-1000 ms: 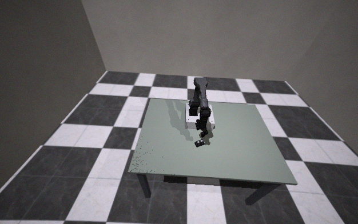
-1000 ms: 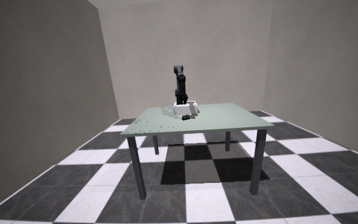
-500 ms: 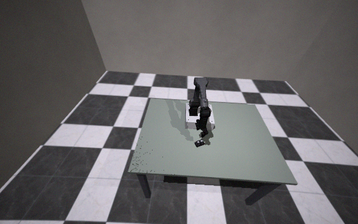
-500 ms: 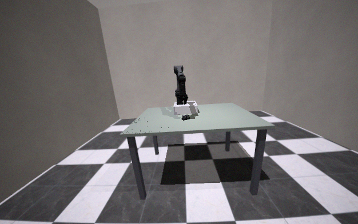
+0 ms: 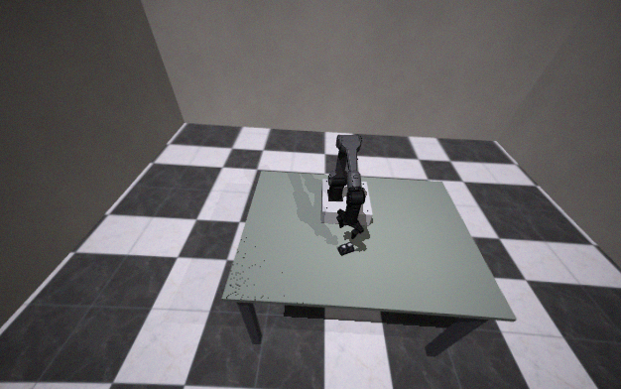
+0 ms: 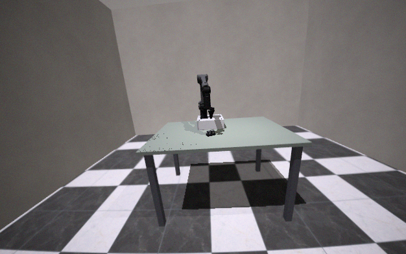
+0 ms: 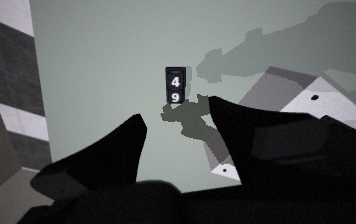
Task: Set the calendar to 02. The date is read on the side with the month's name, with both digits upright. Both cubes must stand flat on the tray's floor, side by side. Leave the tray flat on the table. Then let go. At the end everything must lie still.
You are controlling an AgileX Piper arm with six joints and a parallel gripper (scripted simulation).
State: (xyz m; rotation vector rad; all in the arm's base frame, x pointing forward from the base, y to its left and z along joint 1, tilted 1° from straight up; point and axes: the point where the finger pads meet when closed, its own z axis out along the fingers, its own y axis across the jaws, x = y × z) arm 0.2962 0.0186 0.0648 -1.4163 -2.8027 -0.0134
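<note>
The calendar point(image 5: 346, 249) is a small dark tray with two dark cubes, standing on the green table just in front of the arm's base; it also shows in the exterior view point(image 6: 211, 133). In the wrist view the cubes sit one above the other in the tray, one showing a white 4 point(image 7: 175, 81) and the other a white 9 point(image 7: 175, 97). My gripper point(image 7: 175, 113) point(image 5: 354, 232) is open and empty. It hangs above the table between the base and the calendar, a short way from it. I cannot make out the month's name.
The arm's white base block point(image 5: 346, 200) stands at the back middle of the table, right behind the gripper. The table's left edge point(image 7: 37, 90) shows in the wrist view, with checkered floor beyond it.
</note>
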